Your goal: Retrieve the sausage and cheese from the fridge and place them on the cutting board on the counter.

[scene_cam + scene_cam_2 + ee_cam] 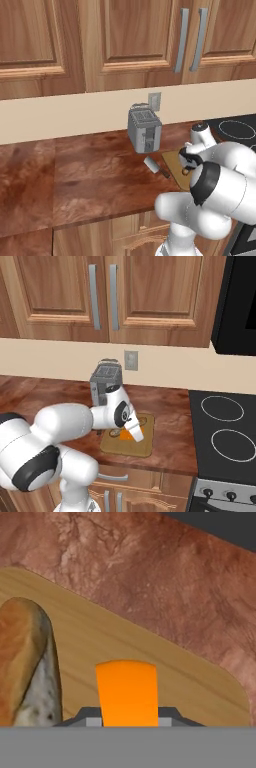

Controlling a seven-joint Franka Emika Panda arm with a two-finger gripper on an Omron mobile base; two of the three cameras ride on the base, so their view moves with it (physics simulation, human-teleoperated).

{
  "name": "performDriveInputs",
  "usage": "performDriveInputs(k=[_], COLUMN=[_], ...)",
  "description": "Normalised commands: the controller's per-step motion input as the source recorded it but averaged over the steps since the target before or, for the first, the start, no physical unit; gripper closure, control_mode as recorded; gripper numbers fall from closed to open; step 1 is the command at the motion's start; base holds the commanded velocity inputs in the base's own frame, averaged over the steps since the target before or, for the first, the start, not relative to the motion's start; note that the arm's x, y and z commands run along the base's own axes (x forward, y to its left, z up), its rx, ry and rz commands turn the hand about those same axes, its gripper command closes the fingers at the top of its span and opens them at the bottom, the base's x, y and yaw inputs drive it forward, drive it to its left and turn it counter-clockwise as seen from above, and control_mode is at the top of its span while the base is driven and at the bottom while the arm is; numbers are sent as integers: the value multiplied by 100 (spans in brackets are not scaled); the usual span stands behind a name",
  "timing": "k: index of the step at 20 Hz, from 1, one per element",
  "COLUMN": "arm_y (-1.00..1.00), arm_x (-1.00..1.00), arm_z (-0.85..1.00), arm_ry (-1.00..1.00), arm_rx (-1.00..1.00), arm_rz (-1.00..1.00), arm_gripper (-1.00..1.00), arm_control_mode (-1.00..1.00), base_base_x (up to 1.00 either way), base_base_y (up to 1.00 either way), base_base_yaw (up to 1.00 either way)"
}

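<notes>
Gripping cheese [127,692] over cutting board [100,637]

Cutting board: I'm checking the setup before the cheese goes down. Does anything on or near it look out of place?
Nothing spilled or damaged. The tool holds the cheese over the cutting board. A brown, crusty item already lies on the board; it doesn't look like a dark red sausage. A knife lies on the counter beside the board.

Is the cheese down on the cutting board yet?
Not yet: the tool is shut on the cheese over the cutting board.
</notes>
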Motion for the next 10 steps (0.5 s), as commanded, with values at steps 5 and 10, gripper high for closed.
performDriveInputs(k=[5,10], arm_y=[0,0], arm_x=[0,0], arm_z=[-17,-10], arm_ry=[0,0], arm_rx=[1,0], arm_rz=[-8,-9], arm_gripper=[100,100], arm_control_mode=[-100,-100], base_base_x=[0,0], base_base_y=[0,0], base_base_yaw=[0,0])
